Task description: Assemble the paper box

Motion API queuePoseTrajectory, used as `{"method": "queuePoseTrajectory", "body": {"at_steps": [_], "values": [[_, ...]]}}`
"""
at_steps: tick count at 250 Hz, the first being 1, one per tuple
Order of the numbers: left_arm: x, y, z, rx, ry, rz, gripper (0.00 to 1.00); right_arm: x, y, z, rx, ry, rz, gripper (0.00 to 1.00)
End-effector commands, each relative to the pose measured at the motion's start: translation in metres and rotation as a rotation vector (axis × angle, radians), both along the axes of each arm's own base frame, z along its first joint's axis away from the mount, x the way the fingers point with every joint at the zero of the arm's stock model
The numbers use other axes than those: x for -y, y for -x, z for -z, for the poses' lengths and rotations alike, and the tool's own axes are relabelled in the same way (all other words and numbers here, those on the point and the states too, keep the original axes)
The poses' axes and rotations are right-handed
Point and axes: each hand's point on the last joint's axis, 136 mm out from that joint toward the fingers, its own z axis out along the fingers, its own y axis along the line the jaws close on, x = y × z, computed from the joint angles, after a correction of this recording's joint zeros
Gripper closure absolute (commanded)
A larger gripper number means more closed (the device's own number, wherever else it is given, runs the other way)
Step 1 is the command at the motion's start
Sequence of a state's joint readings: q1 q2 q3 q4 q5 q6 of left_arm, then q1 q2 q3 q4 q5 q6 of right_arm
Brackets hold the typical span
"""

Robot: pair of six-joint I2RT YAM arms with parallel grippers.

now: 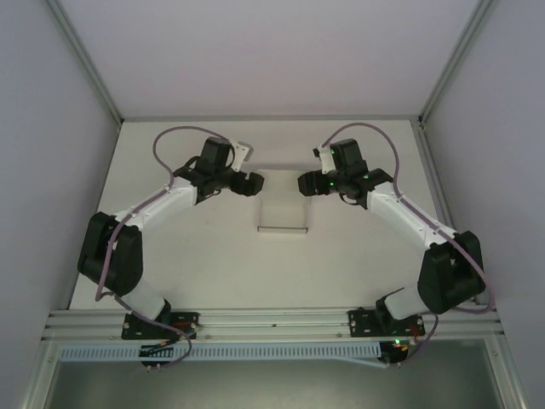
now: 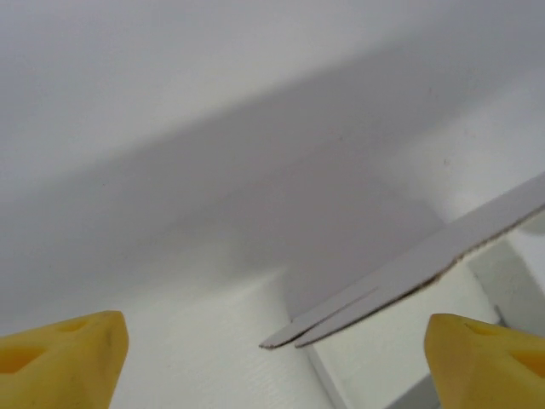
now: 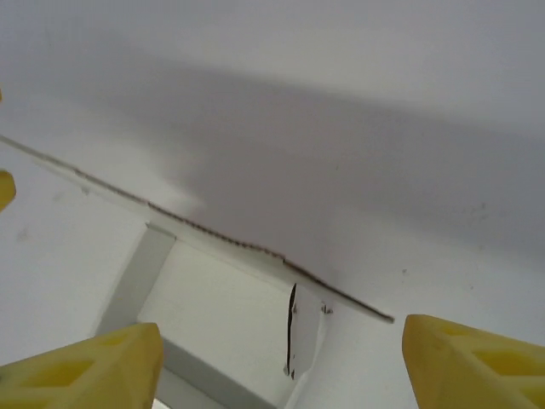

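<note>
The paper box (image 1: 283, 203) lies on the white table between my two arms, a thin white card piece with its far wall raised. My left gripper (image 1: 249, 184) hovers at the box's left far corner, open, with nothing between its yellow fingertips (image 2: 64, 354). The left wrist view shows a raised doubled card edge (image 2: 409, 268) ahead of the jaws. My right gripper (image 1: 307, 183) is at the right far corner, open too, yellow fingertips (image 3: 85, 366) apart. In the right wrist view the box's raised wall edge (image 3: 230, 243) and a small side tab (image 3: 302, 332) lie ahead.
White enclosure walls (image 1: 51, 128) stand left, right and behind the table. An aluminium rail (image 1: 272, 324) runs along the near edge by the arm bases. Bare table surface (image 1: 281, 273) lies between the box and the rail.
</note>
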State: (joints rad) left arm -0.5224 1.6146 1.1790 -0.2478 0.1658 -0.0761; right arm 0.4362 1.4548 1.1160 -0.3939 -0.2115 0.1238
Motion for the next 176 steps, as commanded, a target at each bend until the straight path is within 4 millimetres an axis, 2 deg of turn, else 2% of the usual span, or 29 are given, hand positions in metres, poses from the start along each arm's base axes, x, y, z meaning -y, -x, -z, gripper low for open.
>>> {"method": "queuePoseTrajectory", "body": {"at_steps": [1,29,41,56,81,132,150,167,176], "values": [[0.004,0.006,0.008,-0.006,-0.038,0.094,0.14,-0.006,0.005,0.009,-0.052,-0.019,-0.038,0.37],[0.012,0.000,0.007,0.004,-0.026,0.122,0.18,-0.013,0.003,0.017,-0.082,-0.043,-0.047,0.48],[0.013,-0.003,0.009,0.009,-0.048,0.138,0.19,-0.016,0.002,0.019,-0.094,-0.049,-0.050,0.50],[0.013,-0.005,0.011,0.003,-0.061,0.142,0.28,-0.017,0.000,0.023,-0.107,-0.045,-0.044,0.53],[0.012,-0.004,0.014,-0.002,-0.075,0.146,0.31,-0.015,-0.002,0.028,-0.118,-0.033,-0.019,0.58],[0.008,-0.005,0.012,0.005,-0.089,0.119,0.49,-0.013,-0.005,0.032,-0.102,-0.025,0.022,0.92],[0.007,-0.005,0.013,0.009,-0.106,0.110,0.55,-0.013,-0.005,0.033,-0.097,-0.017,0.034,0.98],[0.006,-0.005,0.015,0.008,-0.123,0.103,0.56,-0.011,-0.005,0.032,-0.084,-0.003,0.054,1.00],[0.005,-0.005,0.018,0.007,-0.140,0.092,0.60,-0.011,-0.004,0.032,-0.077,0.001,0.056,1.00]]}}
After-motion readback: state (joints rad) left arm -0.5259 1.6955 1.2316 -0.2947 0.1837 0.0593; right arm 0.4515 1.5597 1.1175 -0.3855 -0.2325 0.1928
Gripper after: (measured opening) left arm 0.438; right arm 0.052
